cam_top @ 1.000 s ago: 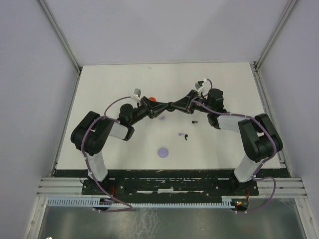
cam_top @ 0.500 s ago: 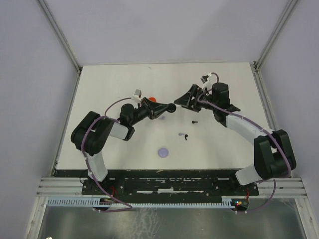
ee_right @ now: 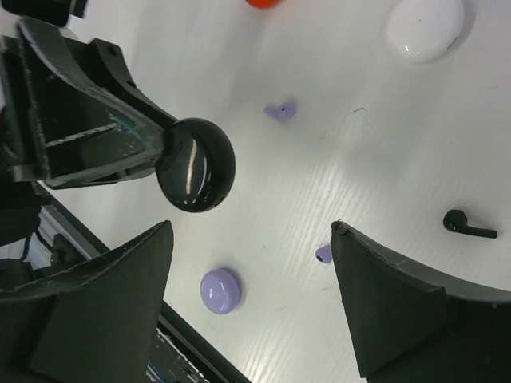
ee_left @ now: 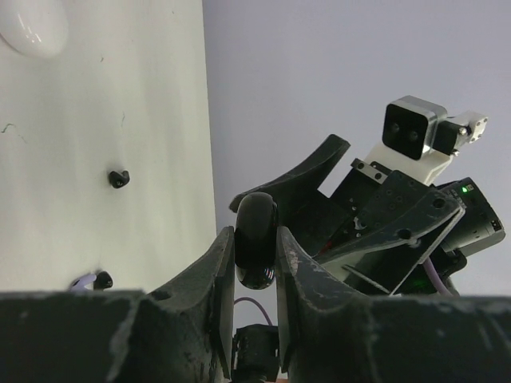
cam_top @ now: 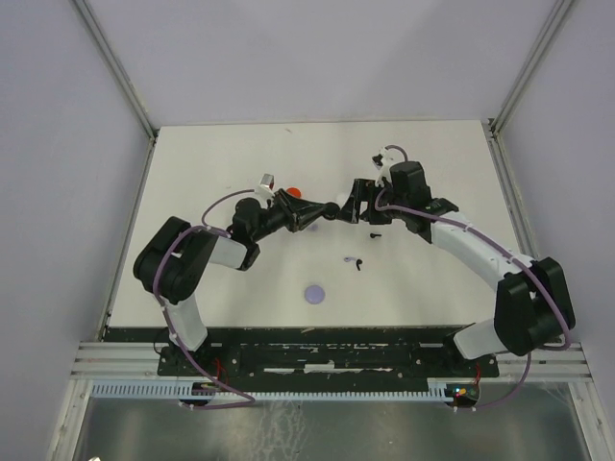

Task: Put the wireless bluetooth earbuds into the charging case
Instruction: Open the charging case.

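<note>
white case point(ee_right: 425, 28), red object point(ee_right: 263, 2) partly beyond top edge

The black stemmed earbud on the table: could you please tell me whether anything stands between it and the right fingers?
Nothing visible does: the black stemmed earbud lies on the white table well below the open right fingers, with only air between.

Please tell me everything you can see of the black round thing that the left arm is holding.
The black disc is round, glossy and smooth, like hard plastic, with light reflected on its broad face and a rounded rim. No opening or seam shows. The left gripper pinches it by its two broad faces and holds it raised off the table. Only those fingers touch it.
</note>
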